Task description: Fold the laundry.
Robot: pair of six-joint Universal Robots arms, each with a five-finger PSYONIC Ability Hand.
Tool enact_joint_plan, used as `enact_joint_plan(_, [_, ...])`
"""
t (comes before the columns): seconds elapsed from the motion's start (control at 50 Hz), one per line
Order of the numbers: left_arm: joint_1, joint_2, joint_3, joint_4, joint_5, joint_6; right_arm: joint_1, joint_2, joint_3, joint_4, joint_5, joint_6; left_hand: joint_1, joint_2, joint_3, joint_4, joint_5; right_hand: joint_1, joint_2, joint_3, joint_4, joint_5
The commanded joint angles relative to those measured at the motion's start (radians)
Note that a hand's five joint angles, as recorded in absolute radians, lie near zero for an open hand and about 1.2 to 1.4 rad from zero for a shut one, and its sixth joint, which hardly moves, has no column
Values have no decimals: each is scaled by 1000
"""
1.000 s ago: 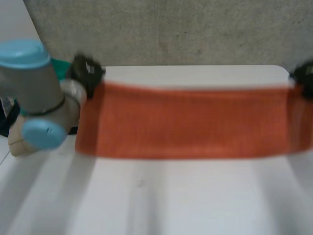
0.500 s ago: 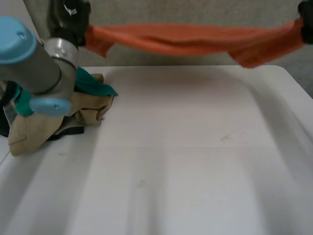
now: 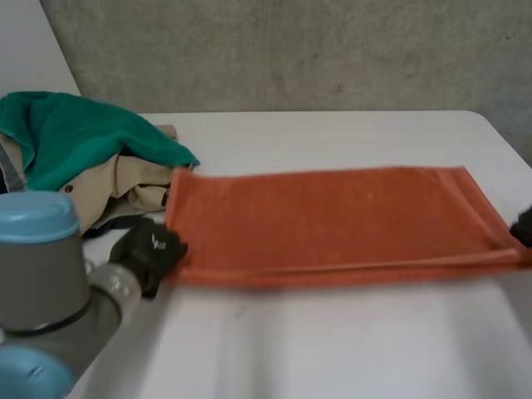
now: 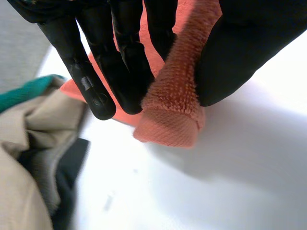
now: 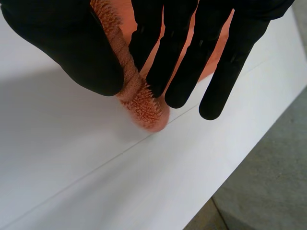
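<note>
An orange towel (image 3: 332, 218) lies spread flat across the white table (image 3: 332, 349), long side running left to right. My left hand (image 3: 148, 252) pinches its near left corner (image 4: 170, 120) between thumb and straight fingers (image 4: 120, 62). At the table's right edge my right hand (image 3: 523, 226) pinches the near right corner (image 5: 139, 103) between thumb and fingers (image 5: 177, 52). Both corners sit just above the table top.
A pile of laundry sits at the back left: a green cloth (image 3: 75, 137) on top of beige garments (image 3: 125, 187), with a dark piece underneath (image 4: 67, 177). It touches the towel's far left corner. The table's right edge (image 5: 230, 172) runs close beside my right hand.
The towel was held stretched in the air, swung up and away, and now lies flat on the table. Both hands came down to the near side, still pinching its corners.
</note>
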Motion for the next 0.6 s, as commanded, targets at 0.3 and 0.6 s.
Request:
enact_joint_plan(0.3, [-43,-473,677,1,-100,61,152,331,-292,-459,43,244,242,197,198,192,232,281,222,209,200,217])
enact_joint_plan(0.6, [-54,-637,875,19,-131,76,229,542,-439,-740,99,308,-691,-736,-735,-741,-701,-940,-1000,-1013,-1022,-1004])
